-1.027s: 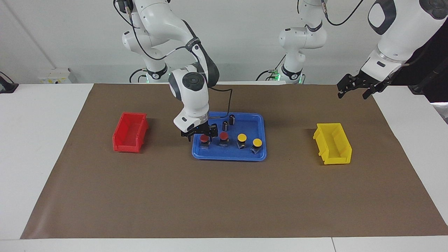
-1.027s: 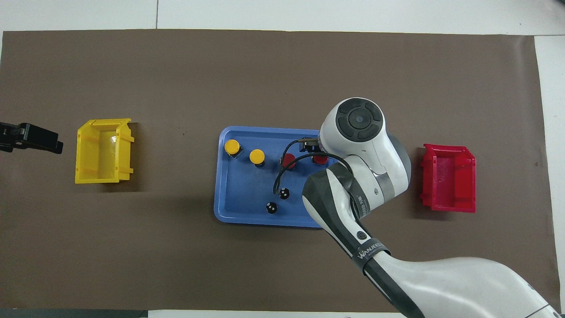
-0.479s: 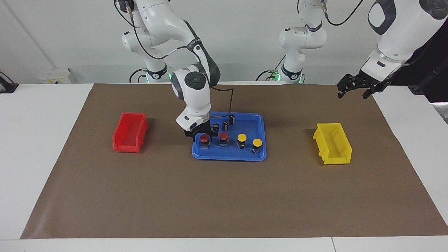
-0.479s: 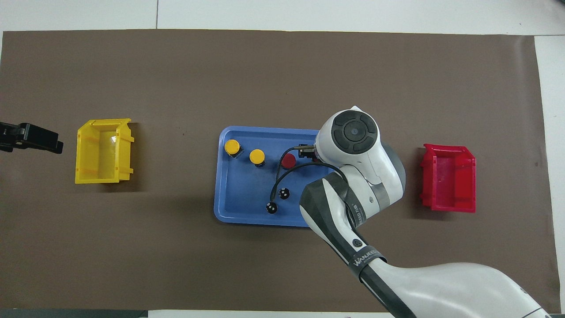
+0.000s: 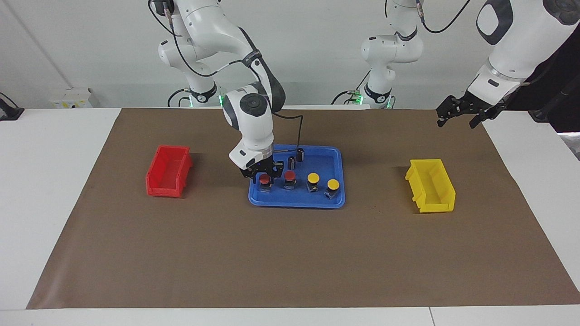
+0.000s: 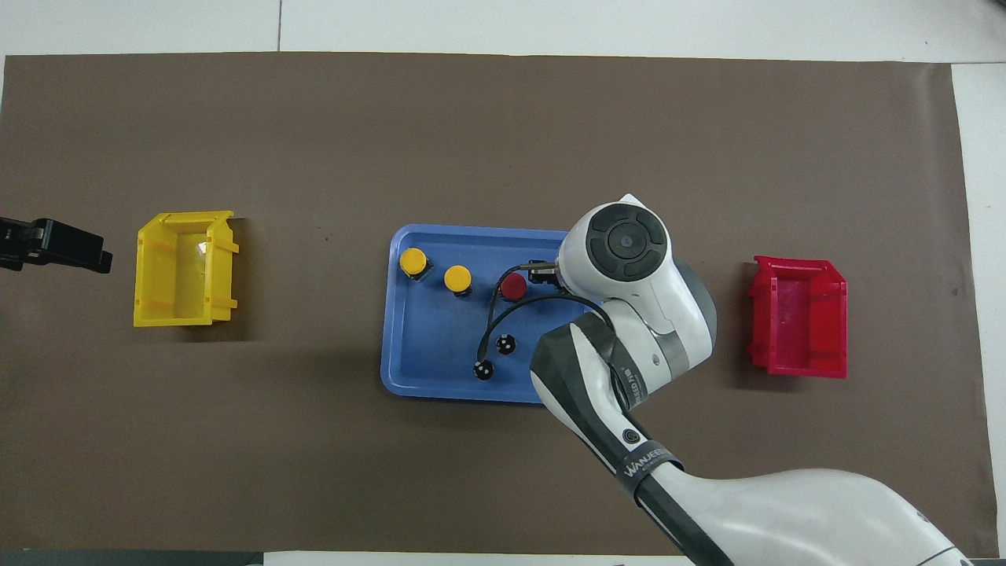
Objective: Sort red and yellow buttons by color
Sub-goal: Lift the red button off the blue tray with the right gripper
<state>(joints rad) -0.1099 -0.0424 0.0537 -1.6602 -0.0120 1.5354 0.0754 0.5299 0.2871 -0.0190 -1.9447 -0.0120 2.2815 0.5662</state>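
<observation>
All four buttons stand upright, caps up, in a row in the blue tray (image 5: pixel 337 156). The right end effector (image 5: pixel 264 177) is down around the end red button (image 5: pixel 264 179), fingers flanking it; whether they pinch it I cannot tell. Beside it stand the other red button (image 5: pixel 290 175) and two yellow buttons (image 5: pixel 312 177). The left end effector (image 5: pixel 460 113) waits spread open near the yellow bin (image 5: pixel 430 185).

Wall: plain white (image 5: pixel 317 40), across the top of the facing view.
Table: white top (image 5: pixel 41 190), seam near the lower edge.
Mat: brown sheet (image 5: pixel 290 258) covering most of the table.
Socket box: white (image 5: pixel 74 98), upper left, against the wall.
Light: even, soft shadows.
</observation>
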